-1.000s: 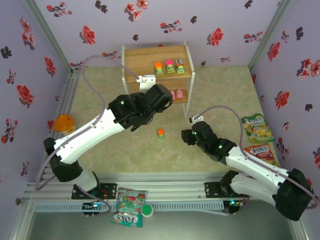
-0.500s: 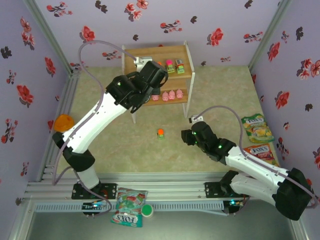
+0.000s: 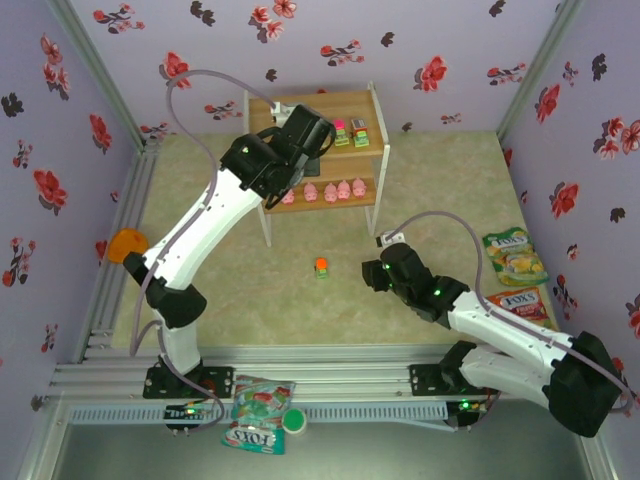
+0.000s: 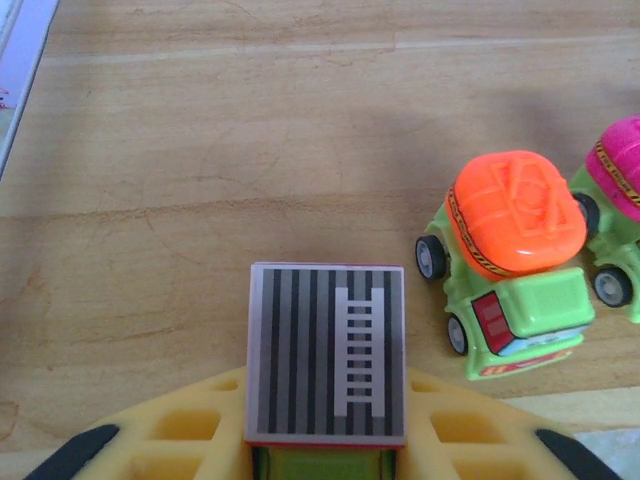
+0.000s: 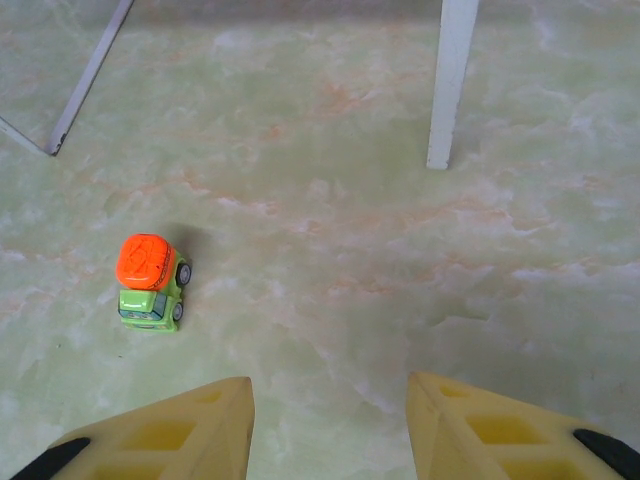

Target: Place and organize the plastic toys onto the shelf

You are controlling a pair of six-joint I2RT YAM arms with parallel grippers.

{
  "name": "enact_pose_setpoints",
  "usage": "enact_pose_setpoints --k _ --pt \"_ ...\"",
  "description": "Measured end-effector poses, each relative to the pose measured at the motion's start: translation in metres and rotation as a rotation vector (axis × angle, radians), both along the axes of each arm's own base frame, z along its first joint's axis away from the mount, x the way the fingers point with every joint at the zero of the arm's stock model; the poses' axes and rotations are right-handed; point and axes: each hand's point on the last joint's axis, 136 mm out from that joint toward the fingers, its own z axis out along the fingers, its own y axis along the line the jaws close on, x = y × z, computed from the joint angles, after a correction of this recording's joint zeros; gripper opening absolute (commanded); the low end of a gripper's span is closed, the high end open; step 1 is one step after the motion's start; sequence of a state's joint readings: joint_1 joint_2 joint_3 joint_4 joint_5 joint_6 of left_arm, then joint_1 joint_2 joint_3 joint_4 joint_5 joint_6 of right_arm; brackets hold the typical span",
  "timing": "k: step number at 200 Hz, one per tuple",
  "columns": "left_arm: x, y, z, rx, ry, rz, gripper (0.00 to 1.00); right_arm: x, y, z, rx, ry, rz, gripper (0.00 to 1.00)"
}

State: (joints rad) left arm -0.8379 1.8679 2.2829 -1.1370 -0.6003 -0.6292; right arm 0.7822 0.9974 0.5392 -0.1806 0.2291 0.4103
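My left gripper (image 4: 325, 455) is shut on a small green car with a grey striped top (image 4: 326, 350), held just above the top board of the shelf (image 3: 355, 105). Right of it on that board stand an orange-topped car (image 4: 510, 230) and a pink-topped car (image 4: 620, 170); in the top view a grey-topped one (image 3: 359, 131) stands at the end of the row. Several pink pigs (image 3: 325, 190) line the lower board. One orange-topped car (image 5: 150, 280) sits on the floor, ahead and left of my open, empty right gripper (image 5: 330, 420).
Two candy bags (image 3: 514, 255) (image 3: 522, 303) lie at the right wall, and another (image 3: 260, 405) lies by the arm bases. An orange-lidded jar (image 3: 126, 245) stands at the left. A white shelf leg (image 5: 450, 80) rises ahead of the right gripper.
The left arm has reached back over the top board, uncovering the pigs. The right arm and the floor car have not moved.
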Motion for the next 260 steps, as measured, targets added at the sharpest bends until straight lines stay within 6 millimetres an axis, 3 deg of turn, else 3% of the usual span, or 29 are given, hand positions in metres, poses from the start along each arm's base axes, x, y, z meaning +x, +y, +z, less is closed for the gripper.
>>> enact_pose_setpoints --k 96,185,260 --pt "0.017 0.011 0.002 0.013 -0.016 0.023 0.27 0.001 0.001 -0.011 -0.026 0.026 0.000 0.45" --pt "0.028 -0.001 -0.001 -0.001 -0.017 0.015 0.27 0.001 0.000 -0.013 -0.033 0.031 -0.002 0.45" --pt "0.028 -0.001 -0.002 -0.003 -0.015 0.013 0.40 0.001 0.001 -0.013 -0.036 0.029 0.002 0.47"
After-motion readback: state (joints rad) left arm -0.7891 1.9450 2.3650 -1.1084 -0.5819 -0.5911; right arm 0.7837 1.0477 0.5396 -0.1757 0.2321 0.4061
